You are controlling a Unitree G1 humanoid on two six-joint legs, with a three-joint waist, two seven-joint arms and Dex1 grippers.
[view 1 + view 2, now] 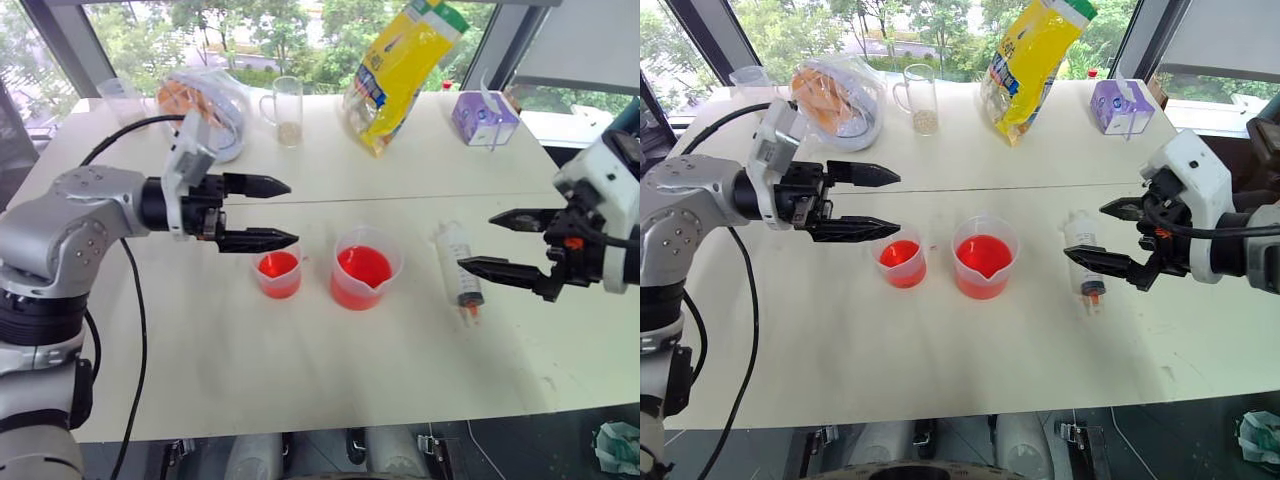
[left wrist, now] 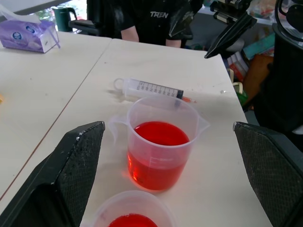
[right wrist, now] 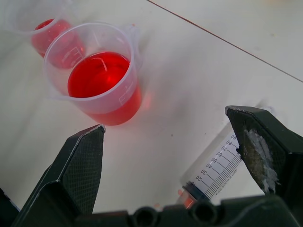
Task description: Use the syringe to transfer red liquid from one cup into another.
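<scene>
- While the syringe (image 1: 459, 270) lies flat on the bench (image 1: 300, 370), right of the spouted beaker (image 1: 364, 268), nothing holds it.
- Left gripper (image 1: 270, 213) fingers spread above the smaller cup (image 1: 278, 273).
- Right gripper (image 1: 500, 243) fingers spread over the syringe.

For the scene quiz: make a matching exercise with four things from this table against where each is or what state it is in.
Things:
1. syringe
2. spouted beaker
3. smaller cup
4. left pincer

Places or states:
A. open, in the air above the table near the smaller cup
B. lying flat on the table, under the open right pincer
C. standing between the smaller cup and the syringe, holding red liquid
D. standing to the robot's left of the beaker, with less red liquid

Pairs: 1-B, 2-C, 3-D, 4-A
</scene>
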